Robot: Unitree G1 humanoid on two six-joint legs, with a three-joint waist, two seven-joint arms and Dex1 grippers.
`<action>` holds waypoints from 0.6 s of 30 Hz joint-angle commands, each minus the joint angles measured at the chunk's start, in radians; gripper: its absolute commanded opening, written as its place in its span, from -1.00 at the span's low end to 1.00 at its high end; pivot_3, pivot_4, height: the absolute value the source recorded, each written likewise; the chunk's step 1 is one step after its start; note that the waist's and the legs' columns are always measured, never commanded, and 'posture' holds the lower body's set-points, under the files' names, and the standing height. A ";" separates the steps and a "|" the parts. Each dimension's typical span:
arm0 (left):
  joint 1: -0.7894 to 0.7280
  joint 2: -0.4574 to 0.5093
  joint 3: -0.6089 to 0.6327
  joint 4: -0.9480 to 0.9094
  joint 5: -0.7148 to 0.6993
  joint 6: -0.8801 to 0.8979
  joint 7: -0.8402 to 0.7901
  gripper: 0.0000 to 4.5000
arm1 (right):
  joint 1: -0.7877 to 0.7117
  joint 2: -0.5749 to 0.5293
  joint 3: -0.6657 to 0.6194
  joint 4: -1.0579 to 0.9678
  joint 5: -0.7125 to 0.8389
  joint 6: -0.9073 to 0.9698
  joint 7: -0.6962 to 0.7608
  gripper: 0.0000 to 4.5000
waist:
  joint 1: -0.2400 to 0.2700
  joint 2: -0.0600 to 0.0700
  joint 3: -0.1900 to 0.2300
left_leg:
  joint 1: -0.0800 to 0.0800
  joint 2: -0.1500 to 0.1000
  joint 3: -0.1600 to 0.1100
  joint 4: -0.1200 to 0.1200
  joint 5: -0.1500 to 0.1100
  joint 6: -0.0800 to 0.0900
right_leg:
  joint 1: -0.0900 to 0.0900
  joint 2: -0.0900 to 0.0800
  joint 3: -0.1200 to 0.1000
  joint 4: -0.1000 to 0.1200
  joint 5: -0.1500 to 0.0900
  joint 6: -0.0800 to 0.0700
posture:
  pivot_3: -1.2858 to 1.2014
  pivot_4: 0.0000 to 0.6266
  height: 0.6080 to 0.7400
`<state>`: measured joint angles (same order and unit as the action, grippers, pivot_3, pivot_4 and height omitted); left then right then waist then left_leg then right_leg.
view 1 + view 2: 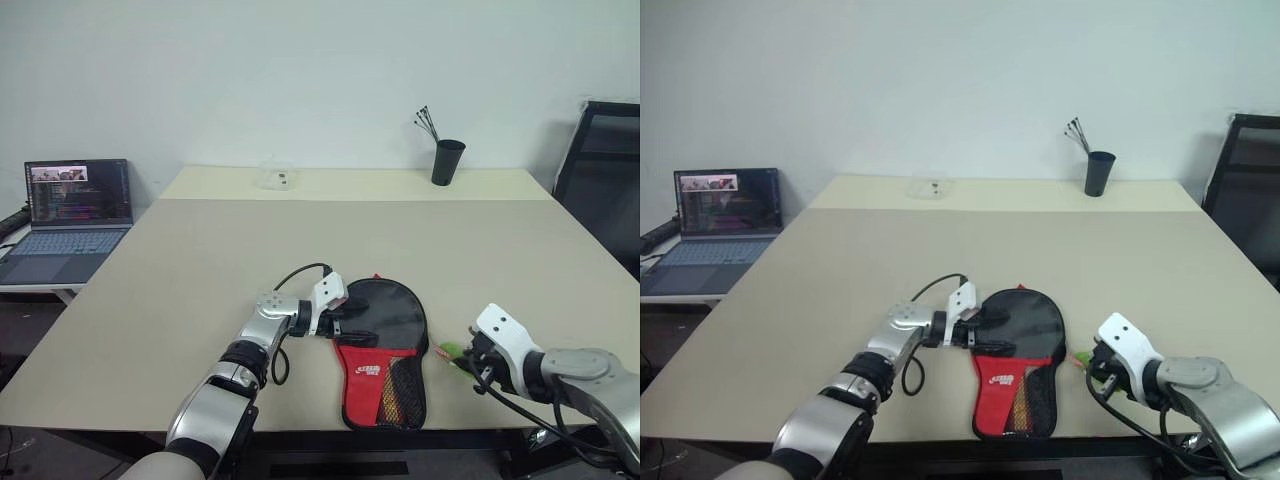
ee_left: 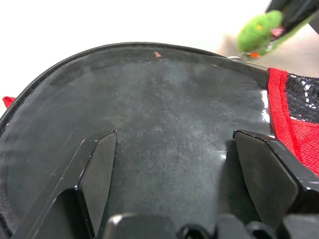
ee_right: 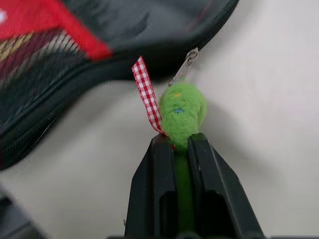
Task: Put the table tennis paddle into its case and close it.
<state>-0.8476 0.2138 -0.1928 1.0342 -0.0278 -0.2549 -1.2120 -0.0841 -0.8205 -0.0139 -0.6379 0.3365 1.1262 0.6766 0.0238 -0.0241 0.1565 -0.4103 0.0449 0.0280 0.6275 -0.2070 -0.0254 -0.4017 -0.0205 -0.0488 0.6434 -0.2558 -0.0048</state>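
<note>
The case (image 1: 385, 350) lies flat near the table's front edge, black round part away from me and red handle part with mesh pocket towards me. The table tennis paddle is inside the case, its handle showing through the mesh. My left gripper (image 1: 345, 318) reaches in from the left, open, with both fingers (image 2: 99, 169) spread over the case's black round face. To the right of the case, my right gripper (image 3: 175, 139) is shut on a fuzzy green zip pull (image 3: 182, 112) with a red-checked ribbon. A metal link (image 3: 185, 63) joins the pull to the case's zip rim.
An open laptop (image 1: 75, 215) sits on a side desk at the left. A black cup (image 1: 447, 162) holding sticks and a small clear box (image 1: 275, 178) stand at the table's far edge. A black chair (image 1: 605, 170) is at the right.
</note>
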 commanded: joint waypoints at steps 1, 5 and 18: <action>0.053 0.005 -0.080 0.089 0.107 0.017 0.008 0.80 | 0.030 -0.032 -0.044 -0.065 0.049 0.016 0.030 -1.00 | 0.000 0.000 0.000 | 0.000 0.000 0.000 0.000 0.000 0.000 | 0.000 0.000 0.000 0.000 0.000 0.000 | 0.03 -0.52 1.00; 0.054 0.004 -0.083 0.091 0.111 0.015 0.009 0.80 | 0.061 -0.049 -0.066 -0.110 0.099 0.043 0.046 -1.00 | 0.000 0.000 0.000 | 0.000 0.000 -0.001 0.000 0.000 0.000 | 0.000 -0.001 0.000 0.000 -0.001 -0.002 | 0.03 -0.52 1.00; 0.045 -0.002 -0.113 0.093 0.136 0.005 0.010 0.80 | 0.147 -0.102 -0.085 -0.213 0.225 0.065 0.070 -1.00 | 0.002 -0.001 0.000 | 0.000 -0.001 -0.003 0.000 -0.001 0.001 | 0.003 -0.002 -0.001 -0.003 -0.002 -0.001 | 0.03 -0.52 1.00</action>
<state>-0.8567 0.2091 -0.2141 1.0404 -0.0146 -0.2696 -1.2124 0.0432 -0.9023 -0.0971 -0.8102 0.5234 1.1840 0.7204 0.0257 -0.0247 0.1565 -0.4102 0.0438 0.0251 0.6275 -0.2081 -0.0240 -0.3978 -0.0226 -0.0498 0.6398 -0.2584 -0.0052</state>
